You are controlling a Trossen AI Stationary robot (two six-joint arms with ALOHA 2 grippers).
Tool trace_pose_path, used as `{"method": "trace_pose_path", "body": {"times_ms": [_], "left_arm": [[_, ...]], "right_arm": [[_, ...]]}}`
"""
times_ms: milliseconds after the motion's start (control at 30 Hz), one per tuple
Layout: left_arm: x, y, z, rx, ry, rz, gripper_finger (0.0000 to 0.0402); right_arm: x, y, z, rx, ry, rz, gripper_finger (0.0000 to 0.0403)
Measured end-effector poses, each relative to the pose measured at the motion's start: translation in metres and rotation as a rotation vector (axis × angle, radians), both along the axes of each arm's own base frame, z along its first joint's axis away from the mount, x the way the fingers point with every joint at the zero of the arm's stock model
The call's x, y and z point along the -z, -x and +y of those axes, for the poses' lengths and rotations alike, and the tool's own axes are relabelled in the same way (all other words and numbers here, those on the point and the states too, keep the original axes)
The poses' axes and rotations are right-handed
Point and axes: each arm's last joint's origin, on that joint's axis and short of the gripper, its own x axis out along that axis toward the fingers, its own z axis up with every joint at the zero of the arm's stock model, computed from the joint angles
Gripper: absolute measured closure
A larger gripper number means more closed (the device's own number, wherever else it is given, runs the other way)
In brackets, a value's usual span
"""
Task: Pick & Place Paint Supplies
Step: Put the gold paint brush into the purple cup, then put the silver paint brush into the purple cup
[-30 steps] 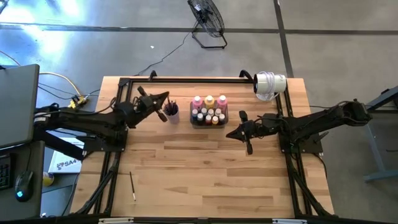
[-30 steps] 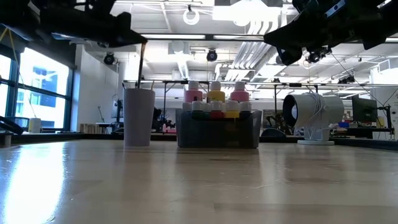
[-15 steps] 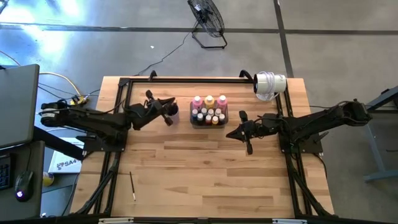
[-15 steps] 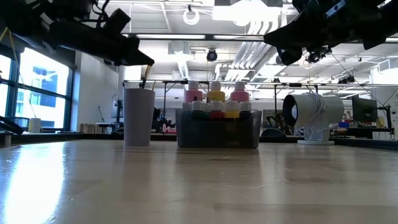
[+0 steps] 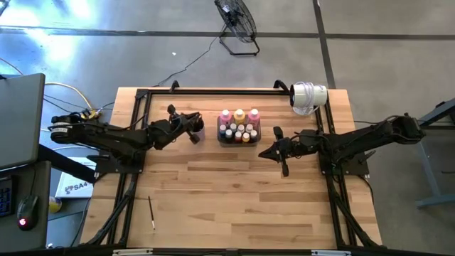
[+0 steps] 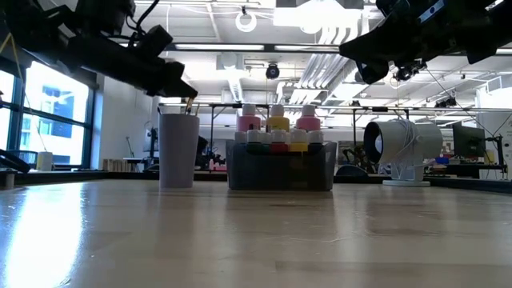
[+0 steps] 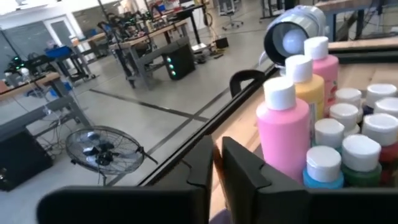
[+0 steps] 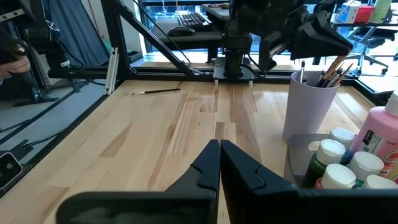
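Observation:
A purple cup point(image 5: 197, 129) point(image 6: 178, 150) stands left of the dark grey tray point(image 5: 239, 136) point(image 6: 280, 168), which holds pink and yellow bottles point(image 7: 286, 134) and small white-capped ones. Several paintbrushes point(image 8: 333, 71) stick up out of the cup. My left gripper point(image 5: 193, 123) point(image 6: 186, 86) point(image 7: 214, 158) hovers just over the cup's rim, just starting to open around one thin paintbrush point(image 6: 190, 104). My right gripper point(image 5: 263, 153) point(image 8: 219, 155) hangs shut and empty, above the table to the right of the tray. My left gripper has the paintbrush's upper end point(image 6: 190, 99) between its parting fingertips. The fingers come in level from the table's left. The brush hangs tilted below them, with its lower part inside the purple cup.
One loose paintbrush point(image 5: 151, 212) point(image 8: 155, 91) lies on the wood near the table's front left. A white round device point(image 5: 309, 97) point(image 6: 400, 148) stands at the back right. A black frame point(image 5: 213, 90) runs around the table.
My left gripper has come down toward the purple cup and tipped further downward. The paintbrush between its fingers has sunk deeper into the cup and now leans instead of standing upright. My right arm has kept still.

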Motion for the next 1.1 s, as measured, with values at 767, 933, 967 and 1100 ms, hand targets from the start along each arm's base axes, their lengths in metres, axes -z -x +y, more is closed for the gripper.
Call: {"method": "trace_pose_path", "body": {"times_ms": [767,933,967,1100], "left_arm": [[-0.100,-0.012,-0.015,0.122,-0.099,-0.161,0.0234],[-0.099,-0.003,-0.044,0.262,-0.067,-0.060,0.0296],[-0.098,-0.002,-0.050,0.290,-0.060,-0.042,0.0317],[-0.094,0.004,-0.074,0.437,0.001,-0.020,0.0390]], "right_arm": [[0.000,0.000,0.000,-0.003,0.000,0.003,0.0399],[0.001,0.000,0.000,-0.003,0.000,0.007,0.0399],[0.001,0.000,0.000,-0.003,0.000,0.007,0.0399],[0.001,0.000,0.000,-0.003,0.000,0.007,0.0399]]}}
